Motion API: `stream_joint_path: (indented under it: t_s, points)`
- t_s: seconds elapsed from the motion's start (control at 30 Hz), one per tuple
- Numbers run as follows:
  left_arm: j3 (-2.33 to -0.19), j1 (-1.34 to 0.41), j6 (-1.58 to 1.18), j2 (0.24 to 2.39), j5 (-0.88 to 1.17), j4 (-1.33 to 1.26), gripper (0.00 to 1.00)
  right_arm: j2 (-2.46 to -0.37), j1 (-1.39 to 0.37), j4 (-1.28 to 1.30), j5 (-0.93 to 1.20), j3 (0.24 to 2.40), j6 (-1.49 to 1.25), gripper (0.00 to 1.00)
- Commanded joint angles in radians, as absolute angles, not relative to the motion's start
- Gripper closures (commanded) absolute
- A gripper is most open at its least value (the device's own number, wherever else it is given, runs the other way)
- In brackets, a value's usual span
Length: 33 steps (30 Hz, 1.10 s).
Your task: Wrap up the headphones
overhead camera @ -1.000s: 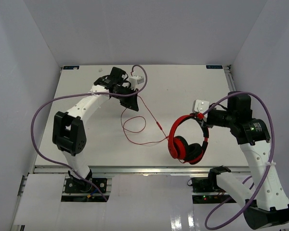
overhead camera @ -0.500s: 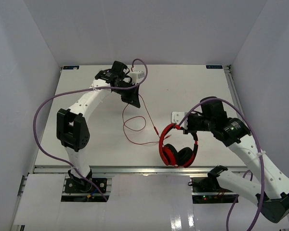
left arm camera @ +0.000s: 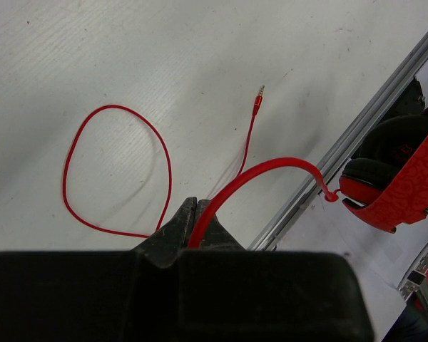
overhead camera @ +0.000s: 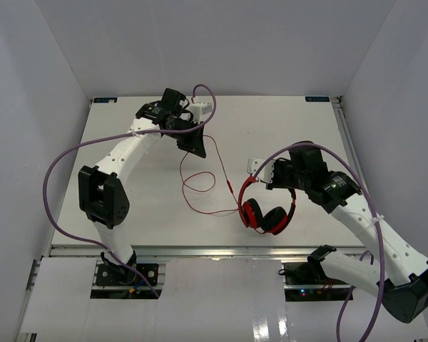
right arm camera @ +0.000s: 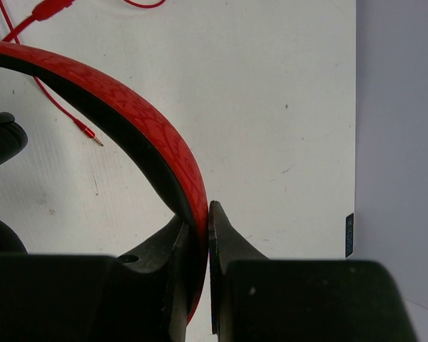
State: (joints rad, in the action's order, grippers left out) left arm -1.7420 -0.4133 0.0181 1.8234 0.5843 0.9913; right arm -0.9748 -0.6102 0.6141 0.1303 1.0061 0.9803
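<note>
Right gripper point(right arm camera: 200, 217) clamped on headphones point(overhead camera: 254, 212) headband, lower centre-right of top view. Left gripper point(left arm camera: 197, 212) pinches red cord point(left arm camera: 278, 159), upper centre. Plug point(left arm camera: 257, 102) lies on table point(overhead camera: 292, 125)

White table point(left arm camera: 93, 43), looped red cord point(left arm camera: 114, 107), plug point(left arm camera: 257, 102)

headphones point(overhead camera: 267, 214) 1 | cord point(left arm camera: 278, 160) 1 | plug point(left arm camera: 257, 102) 1 | robot arms point(overhead camera: 132, 149) point(overhead camera: 364, 221) 2

Cord point(left arm camera: 271, 162) left of headphones point(overhead camera: 267, 214)
</note>
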Motion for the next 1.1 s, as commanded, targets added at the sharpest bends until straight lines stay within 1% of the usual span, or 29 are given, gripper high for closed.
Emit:
stream_joint_path:
  t_s: [0.0, 0.23, 0.5, 0.77, 1.07]
  points:
    - [-1.748, -0.405, 0.016, 1.757, 0.602, 0.989, 1.00, -0.986, -0.618, 0.542, 0.112, 1.053, 0.990, 0.92]
    - [-1.775, -0.406, 0.009, 1.776, 0.618, 0.983, 1.00, -0.988, -0.650, 0.517, 0.093, 1.009, 0.991, 0.92]
    - [-1.817, -0.405, -0.024, 1.793, 0.655, 0.971, 1.00, -1.015, -0.720, 0.473, 0.006, 0.980, 1.008, 0.92]
    - [-1.829, -0.405, -0.047, 1.769, 0.696, 0.951, 1.00, -1.046, -0.749, 0.370, -0.134, 0.925, 1.020, 0.92]
    - [-1.816, -0.405, -0.080, 1.710, 0.751, 0.925, 1.00, -1.103, -0.749, 0.233, -0.322, 0.922, 0.976, 0.92]
